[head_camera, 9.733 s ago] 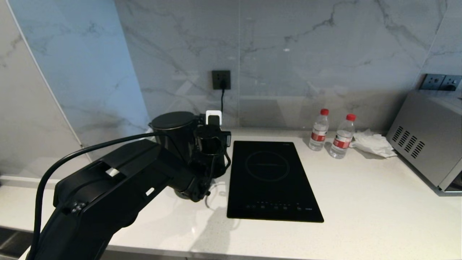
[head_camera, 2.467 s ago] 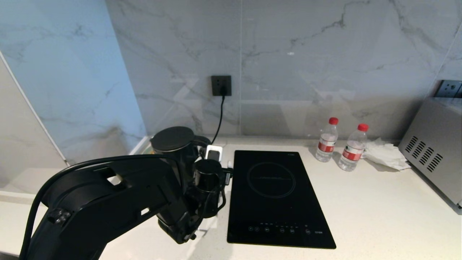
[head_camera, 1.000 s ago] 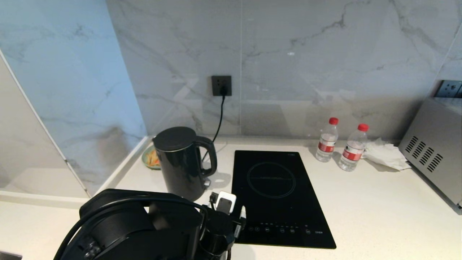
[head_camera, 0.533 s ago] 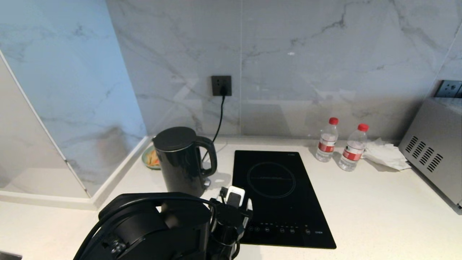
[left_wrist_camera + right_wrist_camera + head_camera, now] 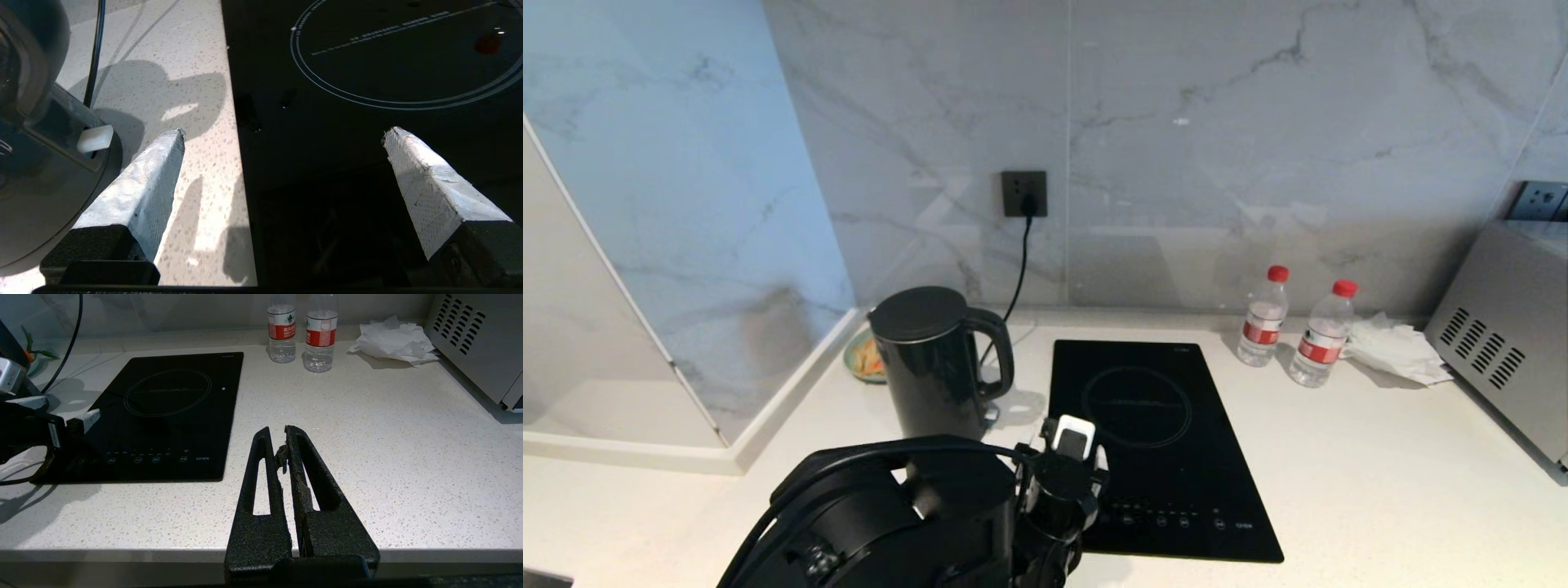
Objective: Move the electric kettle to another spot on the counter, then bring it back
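I see the electric kettle [image 5: 931,367] upright on the counter [image 5: 1380,490] left of centre, beside the hob [image 5: 1152,441], my left gripper [image 5: 282,136] low in frame, fingers spread wide, holding nothing, right gripper [image 5: 284,435] closed, empty

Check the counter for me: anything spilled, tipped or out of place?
Only one oddity: a crumpled white tissue lies loose beside the two red-capped water bottles. The glossy black electric kettle stands upright on the white speckled counter; nothing spilled.

Bright, sharp views; soft shadows on the counter [image 5: 1380,474]
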Controlling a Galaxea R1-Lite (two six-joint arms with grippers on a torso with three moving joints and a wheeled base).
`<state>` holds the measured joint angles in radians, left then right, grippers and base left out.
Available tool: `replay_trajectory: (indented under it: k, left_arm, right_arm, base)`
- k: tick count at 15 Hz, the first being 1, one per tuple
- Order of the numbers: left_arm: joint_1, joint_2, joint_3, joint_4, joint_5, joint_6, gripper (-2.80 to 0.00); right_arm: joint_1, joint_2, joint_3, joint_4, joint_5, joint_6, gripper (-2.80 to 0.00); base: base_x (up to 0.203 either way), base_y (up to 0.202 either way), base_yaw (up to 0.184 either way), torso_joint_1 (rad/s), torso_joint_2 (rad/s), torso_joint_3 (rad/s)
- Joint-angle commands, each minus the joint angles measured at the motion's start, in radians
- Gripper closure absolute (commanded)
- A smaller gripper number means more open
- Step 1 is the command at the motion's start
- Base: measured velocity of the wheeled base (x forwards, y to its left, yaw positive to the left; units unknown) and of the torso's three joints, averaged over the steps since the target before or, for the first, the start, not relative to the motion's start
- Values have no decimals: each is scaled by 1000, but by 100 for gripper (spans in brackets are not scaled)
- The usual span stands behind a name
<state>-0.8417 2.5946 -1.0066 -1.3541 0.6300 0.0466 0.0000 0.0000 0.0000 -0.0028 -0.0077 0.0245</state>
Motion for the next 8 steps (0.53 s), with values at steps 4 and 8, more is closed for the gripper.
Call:
replay_trajectory:
  k: [4,8]
  left_arm:
    - [13,29,-128,85,61,-1,-280]
    - [31,39,-160,153,82,-1,-280]
  right_arm:
    - [0,2,0,0,0,2,0]
    - [0,2,0,0,0,2,0]
  base:
    - [0,0,0,0,0,0]
    - [0,0,0,0,0,0]
